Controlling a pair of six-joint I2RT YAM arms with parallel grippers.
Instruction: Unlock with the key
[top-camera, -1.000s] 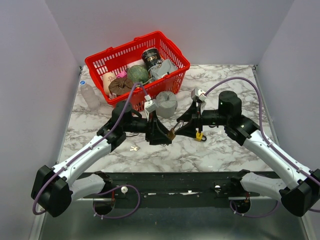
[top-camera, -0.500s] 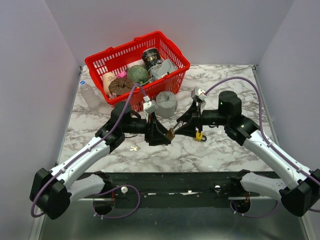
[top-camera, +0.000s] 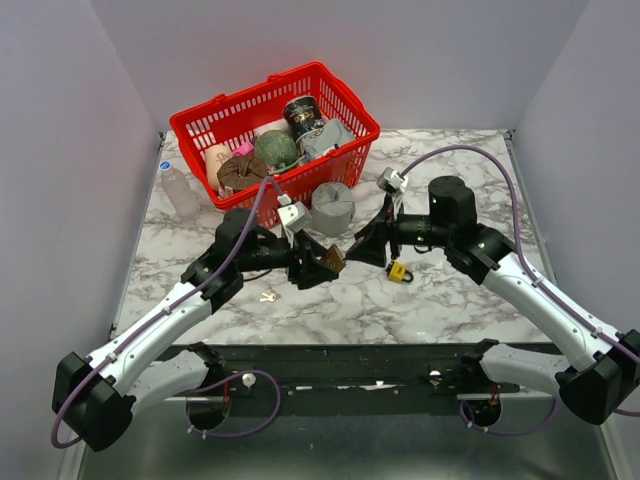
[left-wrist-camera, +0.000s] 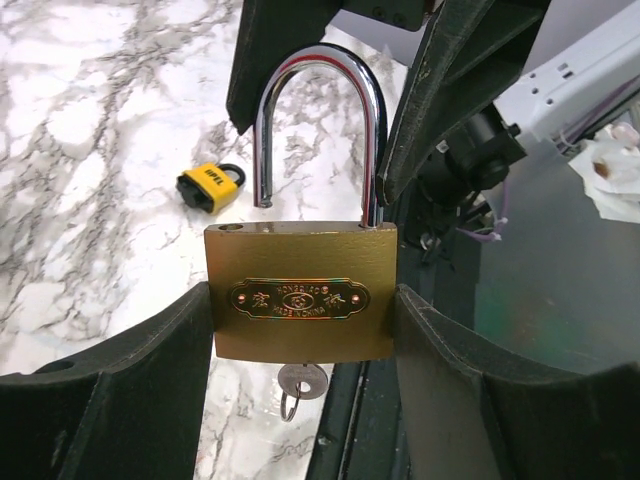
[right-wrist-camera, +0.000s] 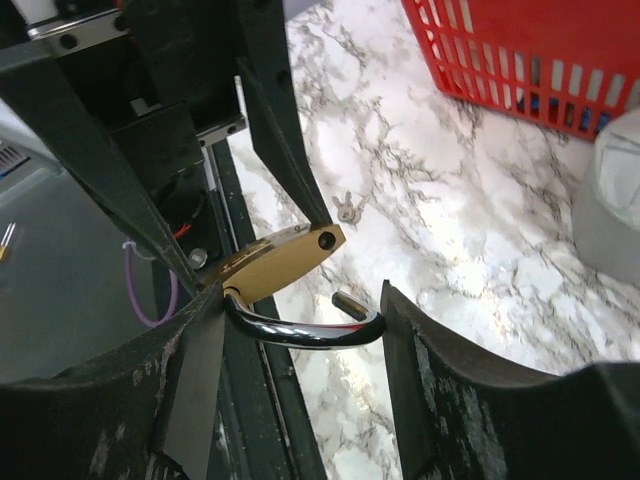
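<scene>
i have the brass padlock (left-wrist-camera: 300, 262) off the surface (left-wrist-camera: 80, 120), clamped across its flat body by the left end effector (left-wrist-camera: 300, 300), one finger on each narrow side. the key (left-wrist-camera: 301, 381) sits in the keyway at the bottom of the body and hangs free; nothing is holding it.

the lock's long axis runs from the key, through the body, out along the shackle (left-wrist-camera: 320, 55), and that shackle end points straight at the right arm. the right end effector (right-wrist-camera: 300, 312) stands around it, a finger on either side of the loop, spread to about the loop's own width. i cannot tell whether the fingers actually press on the steel or only flank it.

in the left wrist view one leg of the shackle ends short of its hole in the body, with a gap showing, so i judge the lock to be sprung already. if anything is left to do, it falls to the right arm, which is the nearer one to the shackle: draw or swing the loop away along that same axis while the left arm keeps the body fixed.

a small yellow padlock (left-wrist-camera: 212, 187) lies on the surface just beyond, apart from both arms, and spare keys (top-camera: 268, 296) lie near the left forearm.
</scene>
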